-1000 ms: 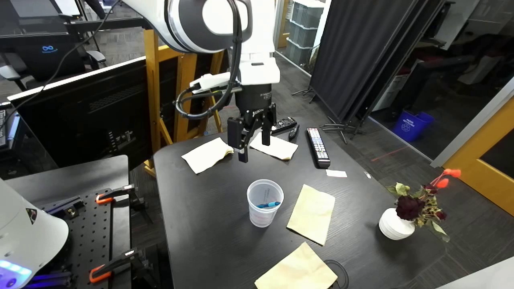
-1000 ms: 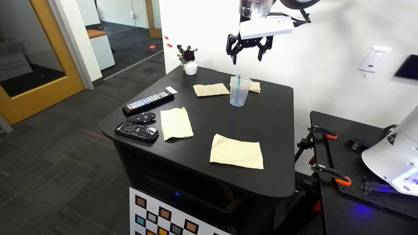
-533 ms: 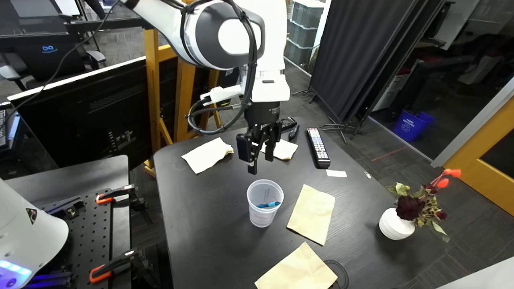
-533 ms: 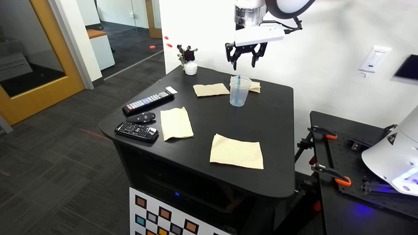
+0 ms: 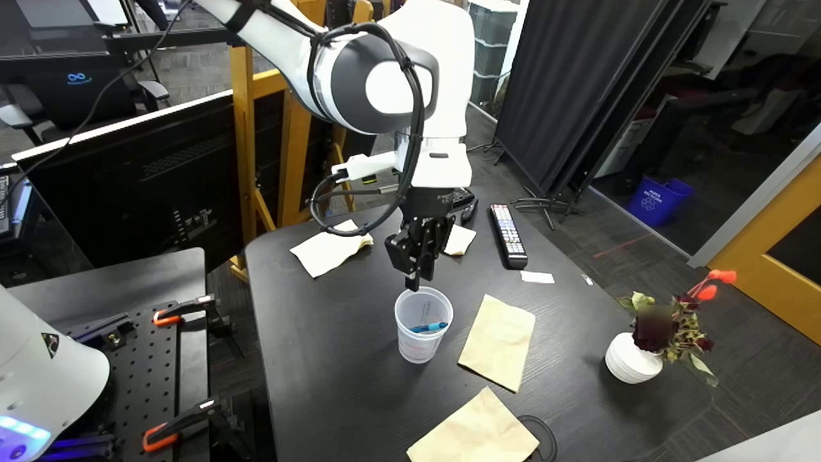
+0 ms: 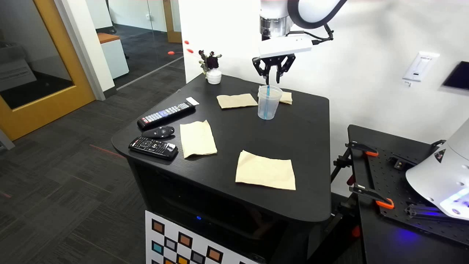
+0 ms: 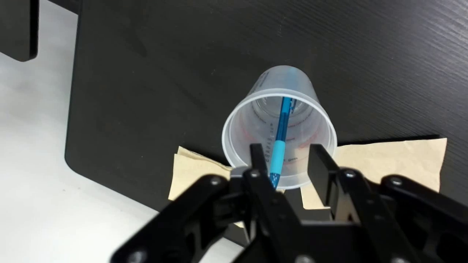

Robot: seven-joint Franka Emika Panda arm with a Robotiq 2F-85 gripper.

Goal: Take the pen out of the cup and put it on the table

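The translucent cup (image 5: 417, 350) stands upright on the dark table (image 6: 285, 139). Inside it leans the blue pen (image 7: 278, 155), its light-blue grip near the rim; its top end pokes just above the rim in an exterior view (image 6: 268, 88). My gripper (image 6: 272, 83) points down right over the cup's mouth, fingertips slightly above the rim. Its jaws are partly open with a gap between them. Looking from the wrist, the pen lies between the fingers, close to the left finger (image 7: 258, 155); whether they touch I cannot tell. Nothing is gripped.
Several beige napkins (image 5: 497, 343) lie around the cup, one close beside it. A long remote (image 5: 507, 236) and smaller black remotes (image 6: 154, 147) lie along one edge. A white vase (image 5: 632, 359) with flowers stands near a corner.
My gripper has come down closer to the cup's mouth, and its jaws have narrowed steadily. The cup and pen have stayed where they were.
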